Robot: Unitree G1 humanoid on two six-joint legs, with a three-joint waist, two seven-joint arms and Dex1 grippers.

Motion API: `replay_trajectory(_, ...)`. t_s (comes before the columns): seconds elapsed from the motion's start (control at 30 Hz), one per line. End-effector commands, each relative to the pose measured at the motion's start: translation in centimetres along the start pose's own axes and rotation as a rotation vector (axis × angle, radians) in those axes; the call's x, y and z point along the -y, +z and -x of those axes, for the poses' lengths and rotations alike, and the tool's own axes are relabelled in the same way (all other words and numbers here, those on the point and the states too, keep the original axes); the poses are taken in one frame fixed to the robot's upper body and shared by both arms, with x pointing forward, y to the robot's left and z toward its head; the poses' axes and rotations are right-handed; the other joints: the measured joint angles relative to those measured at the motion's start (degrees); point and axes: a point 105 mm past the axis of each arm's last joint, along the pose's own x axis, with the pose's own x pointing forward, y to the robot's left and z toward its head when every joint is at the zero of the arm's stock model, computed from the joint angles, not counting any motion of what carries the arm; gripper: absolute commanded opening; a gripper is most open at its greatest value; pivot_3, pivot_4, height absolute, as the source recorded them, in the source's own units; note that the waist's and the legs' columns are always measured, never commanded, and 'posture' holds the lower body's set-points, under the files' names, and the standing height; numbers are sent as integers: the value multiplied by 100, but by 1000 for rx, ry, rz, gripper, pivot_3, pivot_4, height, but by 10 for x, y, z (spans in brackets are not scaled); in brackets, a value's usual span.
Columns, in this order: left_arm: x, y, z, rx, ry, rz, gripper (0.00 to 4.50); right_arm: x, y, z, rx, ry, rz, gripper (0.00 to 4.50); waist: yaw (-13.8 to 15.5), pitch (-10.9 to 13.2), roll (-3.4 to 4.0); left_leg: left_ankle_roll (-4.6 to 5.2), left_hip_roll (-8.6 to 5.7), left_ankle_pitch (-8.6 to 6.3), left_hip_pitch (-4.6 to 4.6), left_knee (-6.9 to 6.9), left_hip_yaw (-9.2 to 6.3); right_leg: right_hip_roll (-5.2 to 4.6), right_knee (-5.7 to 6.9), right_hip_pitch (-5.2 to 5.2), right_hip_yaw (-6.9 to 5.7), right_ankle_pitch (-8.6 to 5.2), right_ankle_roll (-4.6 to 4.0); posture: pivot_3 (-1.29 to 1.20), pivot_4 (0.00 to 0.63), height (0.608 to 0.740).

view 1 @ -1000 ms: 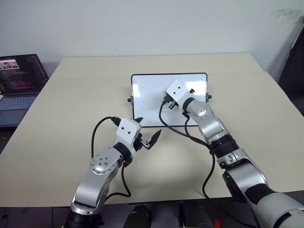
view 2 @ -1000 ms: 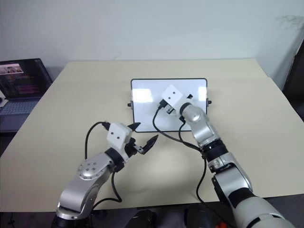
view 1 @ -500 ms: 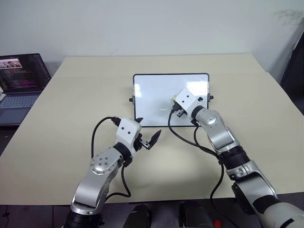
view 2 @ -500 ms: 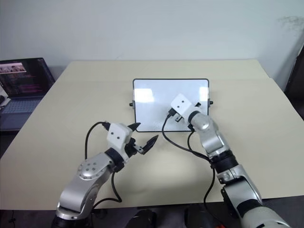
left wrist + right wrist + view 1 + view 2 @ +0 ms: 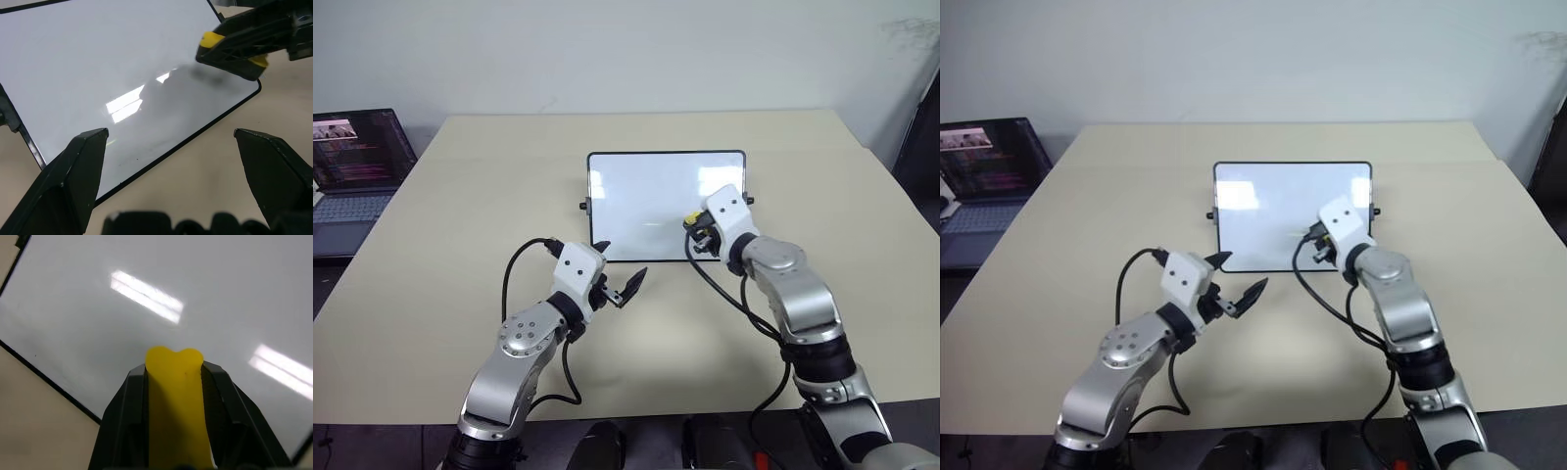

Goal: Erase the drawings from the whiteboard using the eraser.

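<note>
I see the right gripper fingers clenched on the eraser, squeezed between them above the whiteboard. Left gripper fingers released.

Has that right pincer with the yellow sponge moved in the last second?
Yes. The right pincer slid from the middle of the whiteboard down toward its near right corner.

Laptop at far left is cut off by the frame edge; screen text too small to read. Right gripper covers the whiteboard's near right corner. Eraser mostly hidden between the fingers; its dark underside can be seen.
</note>
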Motion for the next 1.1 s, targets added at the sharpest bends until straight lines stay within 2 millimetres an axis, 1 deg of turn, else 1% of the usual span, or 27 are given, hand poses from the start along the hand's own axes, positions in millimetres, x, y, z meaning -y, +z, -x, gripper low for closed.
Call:
replay_trajectory(0.03, 1, 13, -3, 46, -16, -10, 4500, 17, -8, 17, -17, -103, -75, 1144, 0, 0, 0, 0, 0, 0, 1, 0, -2, 0, 0, 1, -2, 0, 0, 0, 150, 740)
replay_trajectory(0.1, 2, 13, -3, 46, -24, -10, 4500, 22, -14, 22, -32, -132, -73, 1144, -2, 0, 0, 0, 0, 0, 1, 0, 1, 0, 1, 1, -1, 0, 0, 0, 150, 740)
replay_trajectory(0.3, 6, 16, -6, 50, -91, -17, 4500, 52, -24, 45, -74, -262, -43, 1144, -5, 2, 2, -3, -2, 2, 0, 0, 9, 0, 0, 1, 0, -1, 1, 0, 150, 740)
replay_trajectory(0.5, 28, 14, -2, 18, -290, 3, 4500, 74, -32, 63, -125, -348, -1, 1144, -12, 2, 1, -1, -1, 1, 1, 0, 26, 2, 0, 2, 1, -2, 2, 0, 150, 740)
replay_trajectory(0.57, 36, 13, 1, 8, -367, 5, 4500, 76, -37, 67, -149, -361, -4, 1144, -10, 3, 0, -1, -2, 0, 0, 0, 29, 2, -1, 2, 1, -2, 3, 0, 150, 740)
replay_trajectory(0.67, 46, 11, 5, -6, -488, 9, 4500, 76, -49, 71, -197, -374, -54, 1144, -11, 3, 0, 0, 0, 0, 0, 0, 32, 2, 0, 2, 1, -2, 3, 0, 150, 740)
replay_trajectory(0.77, 52, 9, 8, -19, -575, -11, 4500, 73, -58, 72, -224, -369, -103, 1144, -10, 3, 0, 1, 1, -1, 1, 0, 32, 3, 0, 2, 1, -2, 2, 0, 150, 740)
replay_trajectory(0.93, 54, 6, 10, -27, -692, -41, 4500, 70, -71, 70, -259, -363, -202, 1144, -10, 3, 1, 3, 0, -1, 1, 0, 34, 3, 0, 3, 1, -2, 2, 0, 150, 740)
replay_trajectory(1.0, 52, 4, 8, -25, -713, -65, 4500, 71, -77, 70, -277, -369, -248, 1144, -9, 3, 1, 3, 0, -1, 1, 0, 33, 4, 0, 3, 1, -2, 2, 0, 150, 740)
replay_trajectory(1.1, 50, -2, 7, -35, -728, -106, 4500, 69, -79, 69, -284, -356, -291, 1144, -12, 4, 2, 3, 0, -1, 1, 0, 34, 4, -1, 3, 2, -2, 2, 0, 150, 740)
